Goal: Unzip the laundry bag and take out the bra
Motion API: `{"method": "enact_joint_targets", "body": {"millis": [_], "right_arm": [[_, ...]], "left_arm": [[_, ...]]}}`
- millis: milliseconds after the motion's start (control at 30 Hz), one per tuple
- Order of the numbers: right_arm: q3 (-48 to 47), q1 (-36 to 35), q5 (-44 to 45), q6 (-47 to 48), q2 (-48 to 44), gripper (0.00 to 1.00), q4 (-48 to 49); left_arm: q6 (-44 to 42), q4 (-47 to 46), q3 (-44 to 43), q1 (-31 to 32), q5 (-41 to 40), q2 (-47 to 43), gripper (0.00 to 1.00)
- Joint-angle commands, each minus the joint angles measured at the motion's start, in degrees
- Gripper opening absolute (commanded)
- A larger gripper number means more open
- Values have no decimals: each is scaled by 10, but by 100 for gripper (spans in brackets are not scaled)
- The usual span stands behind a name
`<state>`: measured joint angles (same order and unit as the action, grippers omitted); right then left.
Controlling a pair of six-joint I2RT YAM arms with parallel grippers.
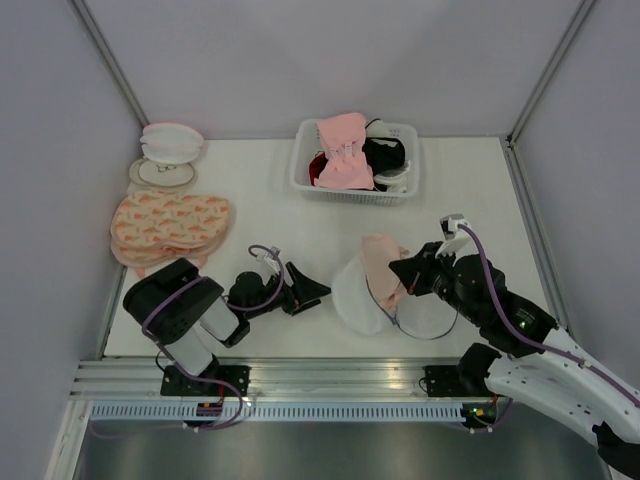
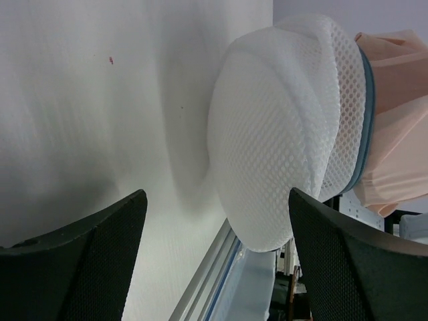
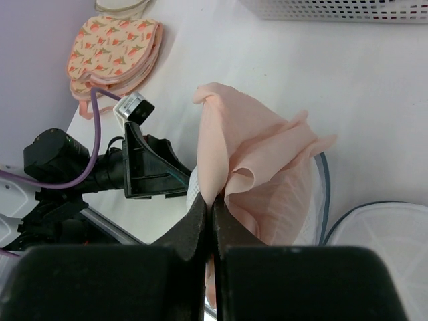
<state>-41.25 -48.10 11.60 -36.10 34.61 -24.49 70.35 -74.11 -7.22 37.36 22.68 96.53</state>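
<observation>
The round white mesh laundry bag [image 1: 357, 292] lies open near the table's front, its dark zipper rim [image 1: 432, 328] spread to the right. It shows at the right of the left wrist view [image 2: 281, 134]. The beige bra [image 1: 381, 262] sticks up out of the bag; it also shows in the right wrist view [image 3: 251, 144]. My right gripper [image 1: 402, 270] is shut on a fold of the bra [image 3: 214, 204]. My left gripper [image 1: 318, 290] is open and empty, just left of the bag, its fingers [image 2: 80, 267] apart from the mesh.
A white basket [image 1: 305, 172] at the back holds a pink garment with a bow [image 1: 343, 152] and a black garment [image 1: 385, 152]. Flat pink-orange patterned bags [image 1: 165, 225] and white-and-pink stacked discs [image 1: 168, 150] lie at the left. The table's front edge rail [image 1: 300, 375] is close.
</observation>
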Motion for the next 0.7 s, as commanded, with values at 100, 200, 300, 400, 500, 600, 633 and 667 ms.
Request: {"method": "enact_joint_targets", "body": {"millis": [100,200,300,400,500,600,633,667], "right_arm": [[-5,0,19,8,-9,0,2],[-6,-1,17,9,-8,1,4],[-15,1,21,12,-16,0,3],[-33,0,26,23,-31,1,9],[-55,0,37,36,-24,0,7],[-72,0,52,45,-9,1,11],[-73,0,56,49,-7,0,17],[-78,0,64,58,-5,1,22]], "left_arm": [[8,-209,15,3,-18,-57,98],[1,-165,20,2,-34,-84,100],[-16,-82,9,4,-33,-100,100],[-20,-94,14,4,-35,-98,100],[-21,-97,-15,8,-9,-69,100],[-16,-103,-42,17,6,-32,100],[-14,-102,-47,24,6,-24,100],[-14,-99,-53,25,10,-14,100]]}}
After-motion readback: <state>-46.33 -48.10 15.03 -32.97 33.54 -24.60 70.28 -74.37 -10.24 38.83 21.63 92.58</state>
